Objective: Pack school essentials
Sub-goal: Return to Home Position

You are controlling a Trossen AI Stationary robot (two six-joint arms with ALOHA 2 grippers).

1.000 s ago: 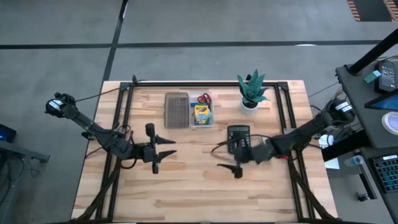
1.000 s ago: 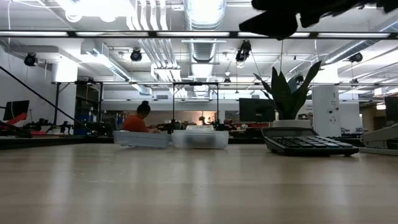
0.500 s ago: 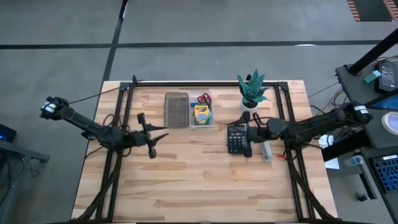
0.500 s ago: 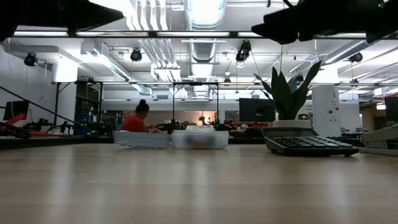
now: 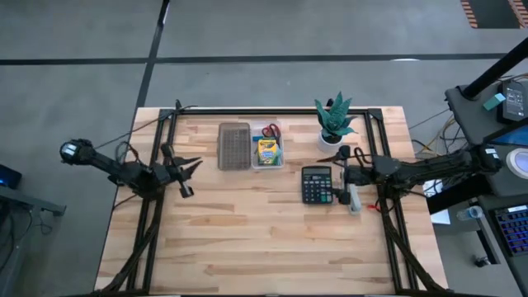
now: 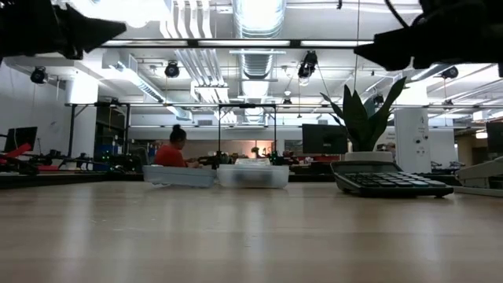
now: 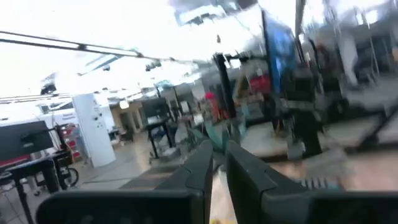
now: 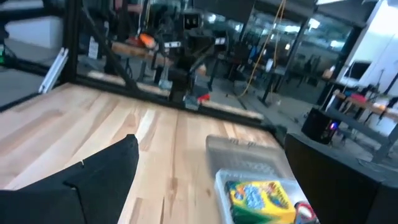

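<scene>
A clear box at the table's far middle holds a yellow-green crayon box and red-handled scissors. A grey tray lies flat on its left. My left gripper hovers near the table's left edge, fingers together and holding nothing; the left wrist view shows it too. My right gripper hangs open just right of the calculator, above the table. In the right wrist view it points toward the clear box.
A green potted plant stands at the far right, behind my right gripper. A small grey object lies right of the calculator. Bare wood fills the near half of the table. A person in red sits far off in the room.
Both arms have drawn back from the table's middle. My left gripper has moved toward the left and far edges and has shut. My right gripper has moved right and toward the far edge, from beside the calculator's near edge to its right side, staying open.
</scene>
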